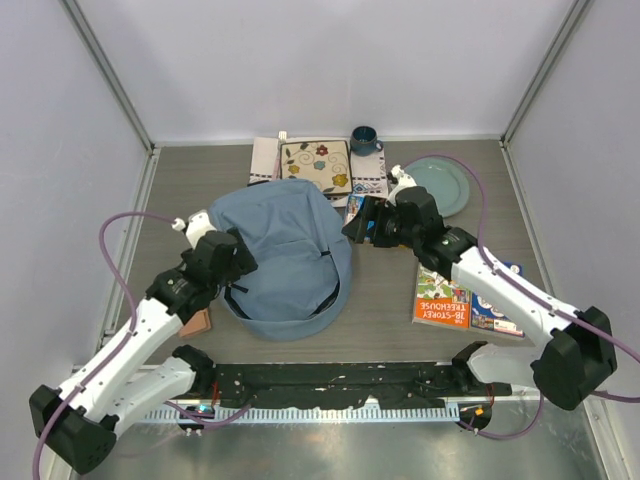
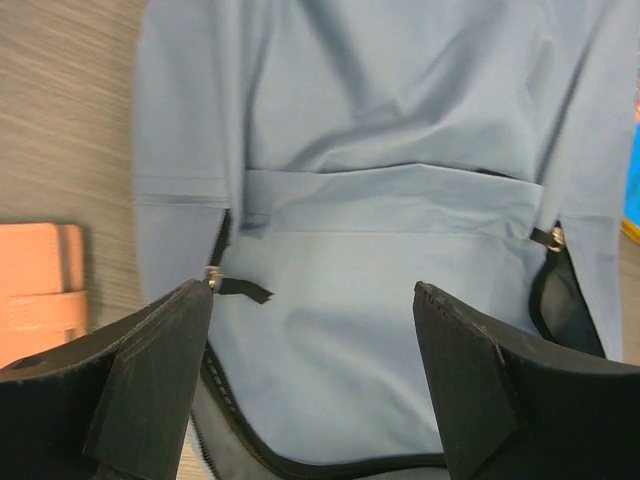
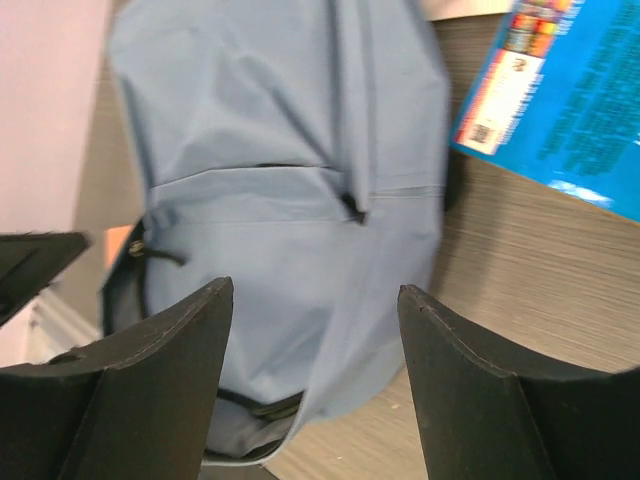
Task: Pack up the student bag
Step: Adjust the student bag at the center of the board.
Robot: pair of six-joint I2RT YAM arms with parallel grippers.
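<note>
The student bag [image 1: 285,260] is a light-blue backpack lying flat in the middle of the table, with its dark zipper partly open at the near end. My left gripper [image 1: 237,264] is open and empty over the bag's left side. In the left wrist view the bag [image 2: 380,200] fills the frame, and a zipper pull [image 2: 240,288] lies just beside the left finger of the gripper [image 2: 312,300]. My right gripper [image 1: 355,226] is open and empty at the bag's far right edge. In the right wrist view the gripper [image 3: 315,295] hovers above the bag [image 3: 290,200].
An orange wallet [image 1: 197,322] lies left of the bag and also shows in the left wrist view [image 2: 40,290]. Two books [image 1: 441,297] lie at the right, and a blue book [image 3: 570,90] lies by the bag. A patterned mat [image 1: 315,165], a mug [image 1: 364,140] and a teal plate [image 1: 440,185] are at the back.
</note>
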